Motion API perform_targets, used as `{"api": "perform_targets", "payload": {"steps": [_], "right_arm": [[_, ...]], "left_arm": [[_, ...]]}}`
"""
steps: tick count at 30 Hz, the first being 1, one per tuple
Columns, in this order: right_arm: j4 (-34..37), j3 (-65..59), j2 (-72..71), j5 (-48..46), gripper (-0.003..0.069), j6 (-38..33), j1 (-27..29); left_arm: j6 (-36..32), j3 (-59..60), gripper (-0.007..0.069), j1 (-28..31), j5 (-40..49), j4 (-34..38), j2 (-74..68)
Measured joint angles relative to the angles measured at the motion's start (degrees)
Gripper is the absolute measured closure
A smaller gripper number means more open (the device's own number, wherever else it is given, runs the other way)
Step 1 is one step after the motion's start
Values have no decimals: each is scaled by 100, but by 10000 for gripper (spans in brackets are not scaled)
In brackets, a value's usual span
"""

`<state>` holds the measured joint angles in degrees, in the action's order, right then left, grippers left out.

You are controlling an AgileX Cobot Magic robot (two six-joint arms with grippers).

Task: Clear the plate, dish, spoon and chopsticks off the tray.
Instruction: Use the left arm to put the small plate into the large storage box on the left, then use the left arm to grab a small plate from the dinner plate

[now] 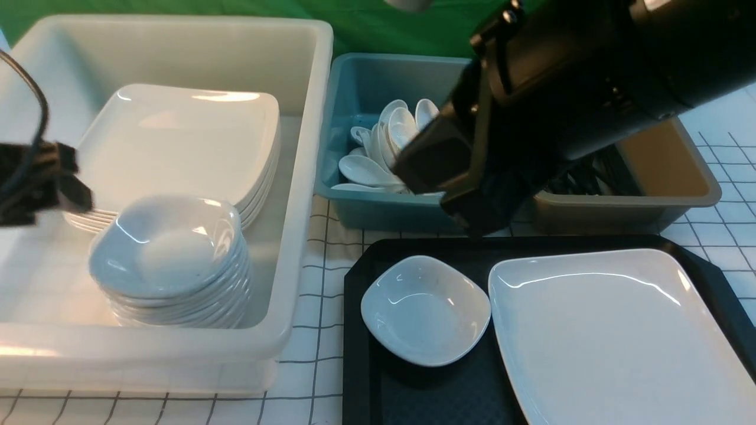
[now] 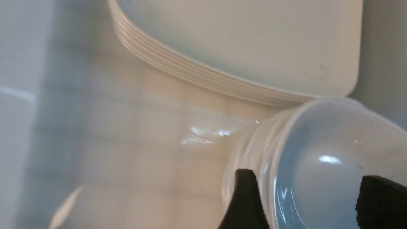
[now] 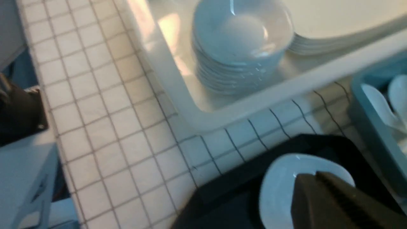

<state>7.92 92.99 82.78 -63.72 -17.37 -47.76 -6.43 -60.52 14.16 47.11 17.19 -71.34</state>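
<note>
While the tray sits at the near right of the checked table surface, two of the task items rest on its floor. The plate fills the right portion. The small dish lies just to its left, upright, with its edge near or touching the plate; which of the two cannot be determined.

Beyond the tray's far rim stand two bins. The blue bin holds a pile of white spoons. The brown bin holds chopsticks, visible only in part behind the right arm.

The right gripper hangs above the far edge of the tray, over the small dish. Its fingers are pressed together and carry nothing.

At the left stands the white bin. It contains a stack of large plates toward the back and a stack of small dishes in front of them, touching the plate stack.

The left gripper is above the white bin, to the left of the dish stack. Its fingers are spread wide: both are off to the left of the dish stack. They do not touch the dishes.
</note>
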Motion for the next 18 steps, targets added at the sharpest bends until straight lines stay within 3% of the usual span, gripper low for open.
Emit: {"api": "perform_targets", "payload": {"steps": [2, 4, 6, 7, 8, 9, 12, 14, 15, 18], "right_arm": [[-495, 0, 0, -211, 652, 238, 0], [-1066, -6, 0, -450, 652, 443, 0], [-1437, -76, -79, -549, 652, 614, 67], [-1459, -85, -92, -549, 652, 621, 81], [-1534, -168, -193, -573, 652, 677, 223], [-1562, -243, -287, -574, 652, 700, 365], [-1636, -593, -660, -574, 652, 774, 1028], [-1643, -919, -898, -574, 652, 817, 1472], [-1643, -919, -924, -574, 652, 817, 1522], [-1453, -1634, -1388, -572, 651, 829, 2313]], "left_arm": [[133, -260, 215, -27, 140, -93, 142], [31, -556, 300, -237, 203, 44, 270], [-422, -727, 459, -820, 166, 478, 347], [-475, -735, 474, -889, 153, 478, 347], [-849, -764, 553, -1437, 73, 778, 341], [-1037, -771, 585, -1884, -1, 924, 304], [-1137, -771, 620, -3349, -311, 904, 24], [-1003, -771, 619, -4280, -547, 435, -295], [-979, -771, 619, -4367, -576, 435, -296], [-375, -771, 568, -5629, -963, -949, -1026]]}}
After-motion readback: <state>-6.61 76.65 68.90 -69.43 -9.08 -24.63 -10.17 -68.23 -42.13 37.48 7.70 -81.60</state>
